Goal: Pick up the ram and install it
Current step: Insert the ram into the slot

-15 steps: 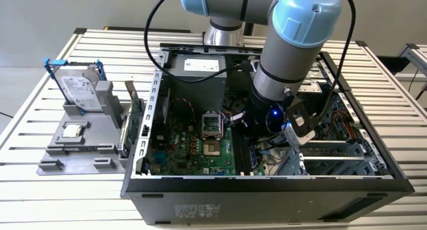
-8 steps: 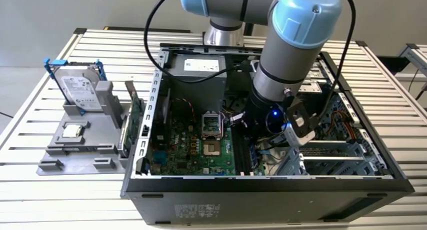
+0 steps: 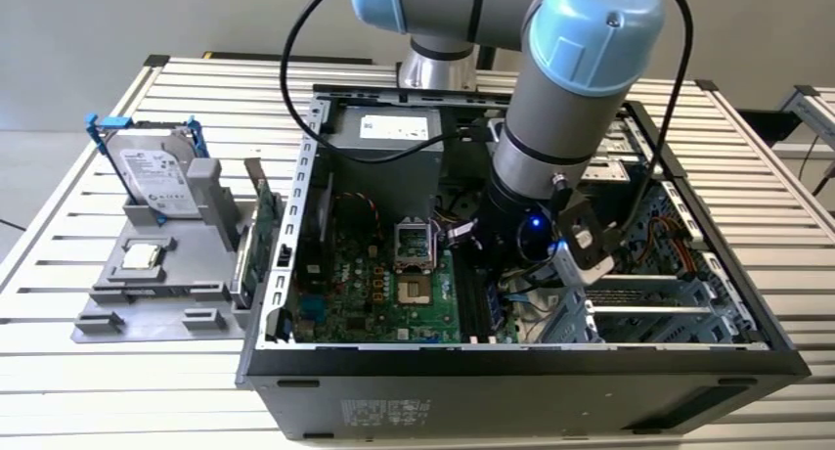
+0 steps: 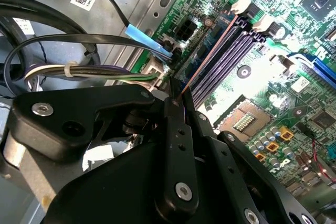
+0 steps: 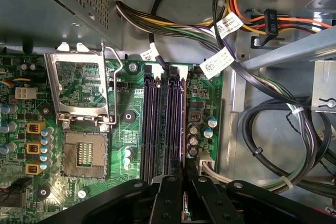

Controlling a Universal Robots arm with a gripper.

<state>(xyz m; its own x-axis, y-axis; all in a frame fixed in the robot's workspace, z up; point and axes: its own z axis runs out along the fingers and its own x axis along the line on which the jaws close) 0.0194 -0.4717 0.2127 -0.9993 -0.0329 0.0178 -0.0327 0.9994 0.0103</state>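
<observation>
I hold the ram [image 4: 207, 56] clamped edge-on between my fingers [image 4: 176, 145], its long axis running level across my hand [image 5: 184, 195] and in line with the purple memory slots [image 5: 164, 121] on the motherboard [image 5: 94, 182]. In the second wrist view it shows as a thin pale strip lying over the slot nearest the case wall; whether it is seated or just above I cannot tell. In the first wrist view only its thin edge [image 5: 184, 129] shows, and its middle part is hidden between my fingers. My arm [image 3: 574, 108] reaches down into the open computer case [image 3: 522, 357] on the tabletop [image 3: 131, 391], my hand buried among cables [image 5: 273, 124] beside the open processor socket [image 5: 83, 153].
</observation>
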